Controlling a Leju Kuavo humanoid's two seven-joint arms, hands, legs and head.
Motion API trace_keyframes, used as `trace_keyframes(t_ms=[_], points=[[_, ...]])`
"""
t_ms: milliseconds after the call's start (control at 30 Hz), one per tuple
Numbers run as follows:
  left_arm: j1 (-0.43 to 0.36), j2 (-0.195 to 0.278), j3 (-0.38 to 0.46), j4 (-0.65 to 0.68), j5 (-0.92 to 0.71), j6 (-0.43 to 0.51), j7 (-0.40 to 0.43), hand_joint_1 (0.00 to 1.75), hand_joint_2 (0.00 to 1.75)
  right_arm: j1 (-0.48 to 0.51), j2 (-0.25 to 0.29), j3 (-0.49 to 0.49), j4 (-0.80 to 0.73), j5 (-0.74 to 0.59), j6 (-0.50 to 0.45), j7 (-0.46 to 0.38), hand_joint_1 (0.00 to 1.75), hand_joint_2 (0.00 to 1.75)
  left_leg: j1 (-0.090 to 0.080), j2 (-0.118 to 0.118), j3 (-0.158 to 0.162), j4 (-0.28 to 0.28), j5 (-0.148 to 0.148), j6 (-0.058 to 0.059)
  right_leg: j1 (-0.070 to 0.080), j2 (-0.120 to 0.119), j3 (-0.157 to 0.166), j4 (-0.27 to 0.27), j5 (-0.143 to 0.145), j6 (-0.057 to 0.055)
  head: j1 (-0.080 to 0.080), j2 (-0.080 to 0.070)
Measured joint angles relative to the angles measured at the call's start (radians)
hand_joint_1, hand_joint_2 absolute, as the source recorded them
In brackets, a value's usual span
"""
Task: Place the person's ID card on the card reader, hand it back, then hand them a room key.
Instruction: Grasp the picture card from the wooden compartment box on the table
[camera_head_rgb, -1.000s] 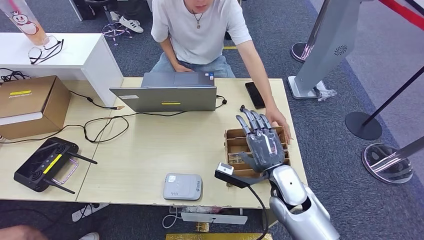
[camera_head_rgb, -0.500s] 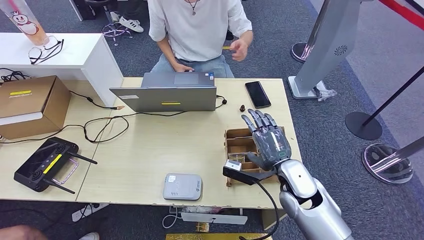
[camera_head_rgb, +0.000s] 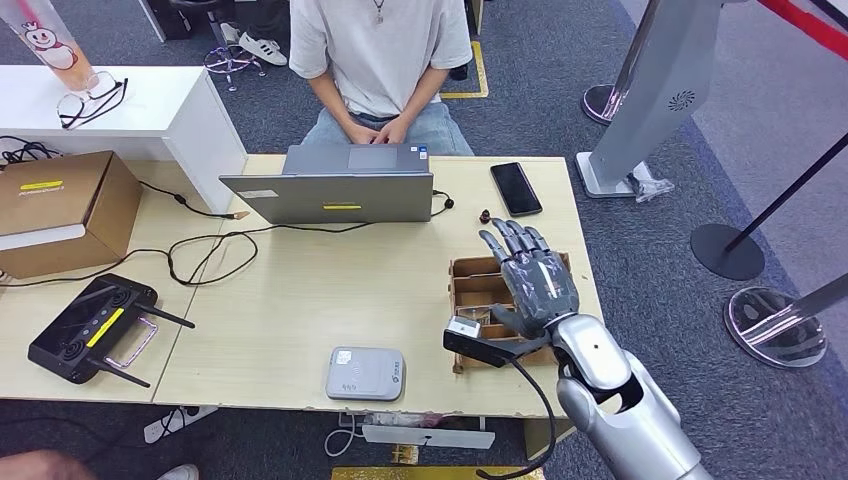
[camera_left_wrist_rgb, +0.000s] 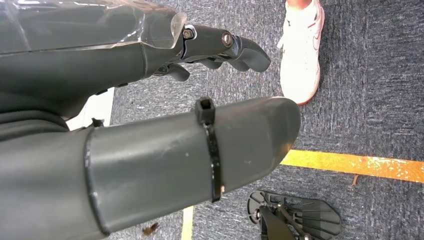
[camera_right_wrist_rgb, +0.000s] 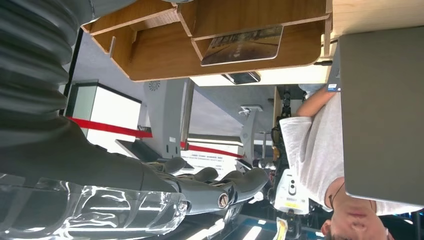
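Your right hand (camera_head_rgb: 535, 282) hangs flat over the wooden card rack (camera_head_rgb: 474, 290), palm down, its fingers (camera_head_rgb: 510, 240) stretched forward and slightly fanned, with nothing in its grasp. From the head view you cannot tell whether the palm touches the rack or floats just above it; the right wrist view shows the fingers (camera_right_wrist_rgb: 235, 187) extended in open air, not curled on anything. In that same wrist view you can see a card (camera_right_wrist_rgb: 242, 46) lying in one of the rack's (camera_right_wrist_rgb: 165, 55) compartments, close under the hand; whether it is a room key you cannot tell.

The grey card reader (camera_head_rgb: 365, 373) sits on the surface (camera_head_rgb: 330, 290) to the left of your right hand and nearer to you, well apart from it, with no card visible on top. A black phone (camera_head_rgb: 516, 188) lies just beyond the fingertips, and the open laptop (camera_head_rgb: 335, 187) stands beyond and to the left. The person (camera_head_rgb: 380, 60) sits behind the laptop with both hands in their lap, away from your hand.

Your left hand (camera_left_wrist_rgb: 150, 125) hangs down beside the body over the carpeted floor, holding nothing; its fingers (camera_left_wrist_rgb: 235, 47) look loosely extended. A white shoe (camera_left_wrist_rgb: 300, 50) shows on the floor past its fingertips.
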Motion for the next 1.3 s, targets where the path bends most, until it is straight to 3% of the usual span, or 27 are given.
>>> trace_keyframes(t_ms=[167, 300, 433, 633, 1300], points=[[0.000, 0.000, 0.000, 0.000, -0.001, -0.001, 0.000, 0.00, 0.00, -0.009, 0.000, 0.010, 0.011, 0.000, 0.002, 0.004, 0.00, 1.75, 0.000, 0.000, 0.000, 0.000, 0.000, 0.000, 0.000, 0.000, 0.000, 0.000, 0.000, 0.000, 0.000, 0.000], [0.000, 0.000, 0.000, 0.000, -0.001, -0.002, 0.000, 0.00, 0.00, -0.017, 0.000, 0.020, 0.024, -0.001, 0.003, 0.007, 0.18, 1.75, 0.000, 0.000, 0.000, 0.000, 0.000, 0.000, 0.000, 0.000, 0.000, 0.000, 0.000, 0.000, 0.000, 0.000], [-0.001, 0.000, 0.000, 0.000, -0.001, -0.002, 0.000, 0.00, 0.00, -0.020, 0.000, 0.026, 0.030, -0.001, 0.003, 0.007, 0.61, 1.75, 0.000, 0.000, 0.000, 0.000, 0.000, 0.000, 0.000, 0.000, 0.000, 0.000, 0.000, 0.000, 0.000, 0.000], [-0.001, 0.000, 0.000, 0.000, -0.001, -0.002, 0.001, 0.00, 0.00, -0.028, 0.000, 0.033, 0.036, -0.001, 0.004, 0.007, 1.10, 1.75, 0.000, 0.000, 0.000, 0.000, 0.000, 0.000, 0.000, 0.000, 0.000, 0.000, 0.000, 0.000, 0.000, 0.000], [-0.001, 0.000, 0.000, 0.000, -0.001, -0.003, 0.009, 0.00, 0.00, -0.045, 0.000, 0.058, 0.079, -0.001, 0.005, 0.015, 0.74, 1.75, 0.000, 0.000, 0.000, 0.000, 0.000, 0.000, 0.000, 0.000, 0.000, 0.000, 0.000, 0.000, 0.000, 0.000]])
